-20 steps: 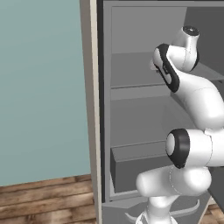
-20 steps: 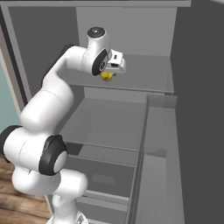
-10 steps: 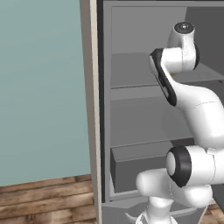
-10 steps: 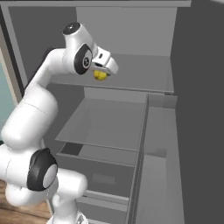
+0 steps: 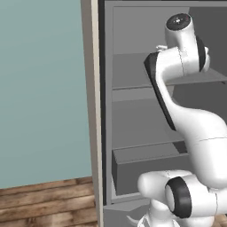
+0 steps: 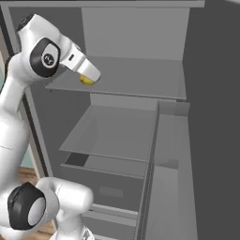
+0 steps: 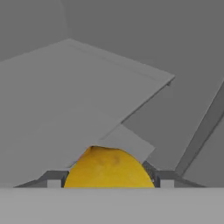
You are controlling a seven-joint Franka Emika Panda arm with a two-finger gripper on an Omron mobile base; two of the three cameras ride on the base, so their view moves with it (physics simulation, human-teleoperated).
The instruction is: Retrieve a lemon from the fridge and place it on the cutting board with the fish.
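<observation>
One lemon (image 7: 108,168), and it sits squeezed between the two dark fingertips (image 7: 53,178) of the end effector (image 6: 88,78), jaws narrowed onto its sides. From the right base view the yellow fruit peeks out beneath the white hand, hanging just above the front left part of the fridge's upper shelf (image 6: 136,77), apart from the shelf surface as far as I can tell. The fridge (image 5: 133,115) stands open, grey shelves stacked inside, a drawer (image 5: 146,166) low down. The left base view gives us the arm reaching up into the upper compartment. No brand, no label, no lettering readable anywhere on the grey walls or the arm.
</observation>
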